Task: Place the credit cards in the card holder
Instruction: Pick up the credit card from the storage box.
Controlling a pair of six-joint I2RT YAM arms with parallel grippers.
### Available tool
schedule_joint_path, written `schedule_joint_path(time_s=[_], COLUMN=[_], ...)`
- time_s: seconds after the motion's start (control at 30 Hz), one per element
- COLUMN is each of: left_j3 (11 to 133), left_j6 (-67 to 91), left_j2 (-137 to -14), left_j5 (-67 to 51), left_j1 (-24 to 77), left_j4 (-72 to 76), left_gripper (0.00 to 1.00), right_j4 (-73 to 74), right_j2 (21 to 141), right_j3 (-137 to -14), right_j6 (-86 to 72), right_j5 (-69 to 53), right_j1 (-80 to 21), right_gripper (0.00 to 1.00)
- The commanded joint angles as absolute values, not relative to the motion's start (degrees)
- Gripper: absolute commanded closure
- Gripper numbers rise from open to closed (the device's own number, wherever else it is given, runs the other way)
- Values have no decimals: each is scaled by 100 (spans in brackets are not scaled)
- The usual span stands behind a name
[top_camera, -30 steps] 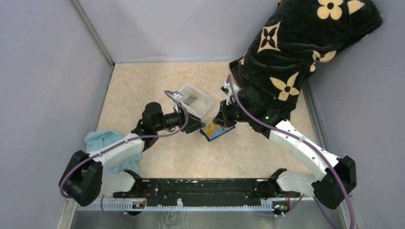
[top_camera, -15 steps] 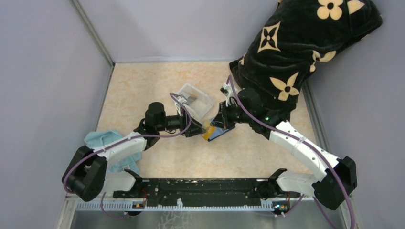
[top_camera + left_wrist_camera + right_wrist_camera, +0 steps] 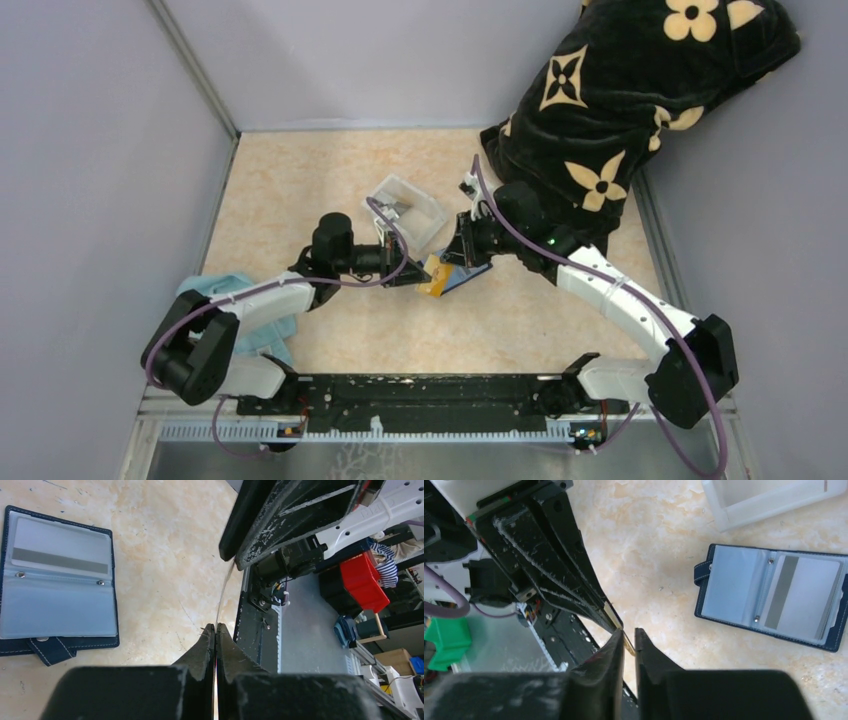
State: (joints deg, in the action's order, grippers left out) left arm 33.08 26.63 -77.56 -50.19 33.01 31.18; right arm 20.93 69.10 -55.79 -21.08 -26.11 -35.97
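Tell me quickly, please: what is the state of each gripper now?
Left gripper: closed on the tan credit card.
Right gripper: starting to open around the same card, at its other end.

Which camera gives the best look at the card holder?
Right wrist: the card holder lies open and whole on the table. Left wrist crops its edge; the top view shows only a small blue sliver.

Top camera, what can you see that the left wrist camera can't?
Only the top camera shows the flowered blanket and clear tray. Only the left wrist camera shows a grey card inside the wallet and a red bin off the table. Both show the wallet and the tan card pinched by the left gripper.
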Motion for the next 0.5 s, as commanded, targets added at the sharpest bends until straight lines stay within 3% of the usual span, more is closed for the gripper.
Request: schedule_joint_path(time_s=[0.0,0.13,0.3,0.47], left_j3=[3196,2776,2529,2899], left_j6=[2881,3398,4387,5229], left_j2=[-7857,-7806,-7954,-8495], left_j5=[-4676,-3553,-1570,-220], left_j1=[3324,3367,3949,4627], left_j4=[3538,3787,3989,3937], left_gripper=[100,100,100,100], right_j4=[1794,1875,1741,1552], right_j2=[6817,6690,6728,7113], right_j3=[-5798,-5833,-5693,-5621], right_j6=[-2108,-2032,-2079,-2092], right_j5=[-2569,-1894,-483,192], right_j1=[-3479,-3420,-3398,-3269], right_gripper=[77,56,54,57])
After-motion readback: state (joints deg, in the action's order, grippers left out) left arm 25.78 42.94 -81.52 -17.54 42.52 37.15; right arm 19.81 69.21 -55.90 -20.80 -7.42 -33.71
